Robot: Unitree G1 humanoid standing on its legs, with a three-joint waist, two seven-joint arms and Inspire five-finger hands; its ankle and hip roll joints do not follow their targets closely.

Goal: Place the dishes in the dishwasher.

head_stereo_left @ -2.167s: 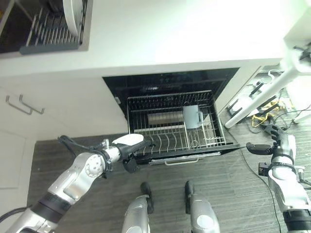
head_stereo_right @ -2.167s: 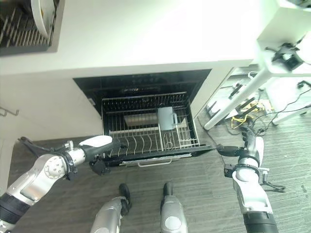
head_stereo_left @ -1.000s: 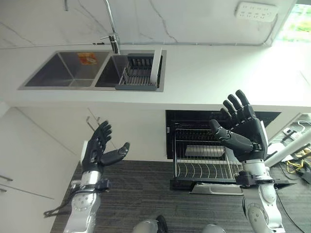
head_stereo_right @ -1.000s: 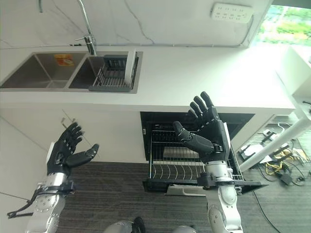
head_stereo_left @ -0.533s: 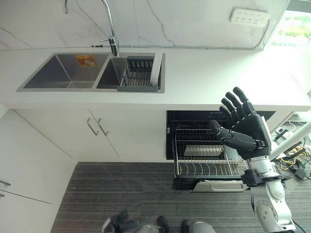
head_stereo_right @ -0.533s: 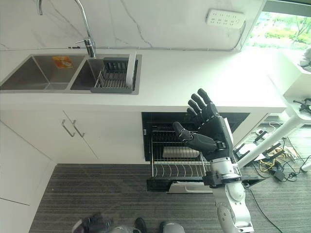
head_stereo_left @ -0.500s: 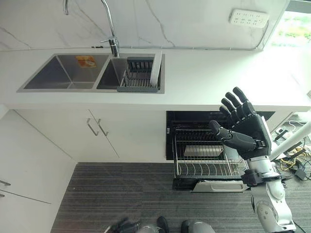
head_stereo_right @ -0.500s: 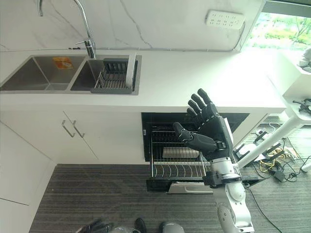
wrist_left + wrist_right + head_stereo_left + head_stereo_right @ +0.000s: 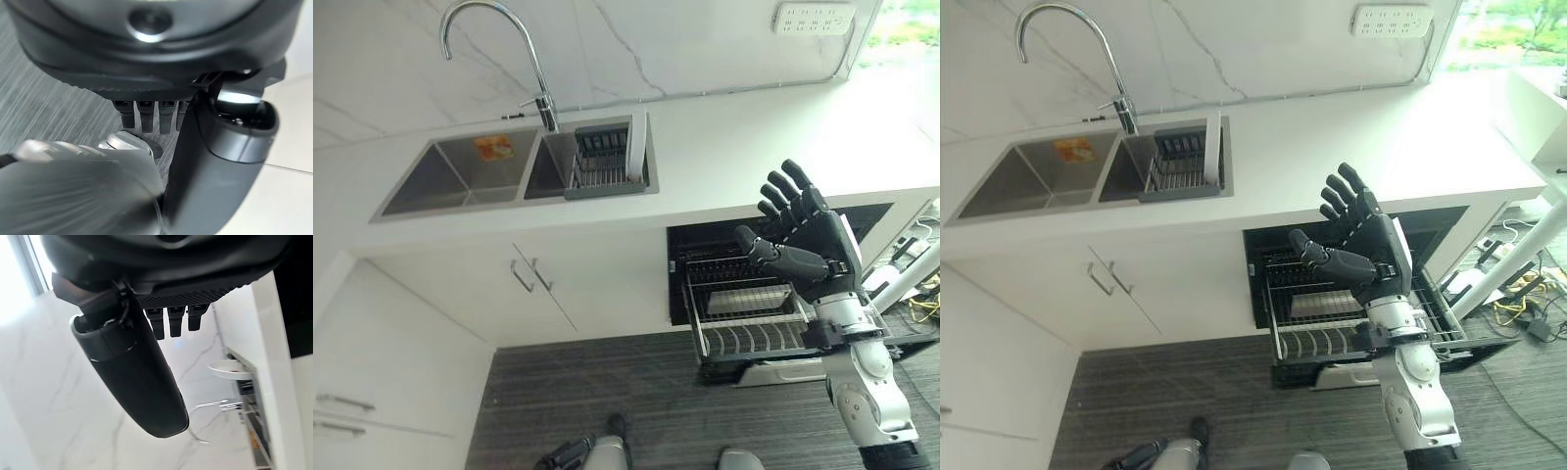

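White countertop, running the width of the room below a marble-veined wall.
Double stainless sink set into the counter's left part; orange sticker on the back wall of the left basin.
Arched chrome tap standing behind the divide between the basins.
White power strip fixed to the wall, upper right.
White cabinet doors under the sink, with two metal bar handles side by side.
Dark wood-grain floor.
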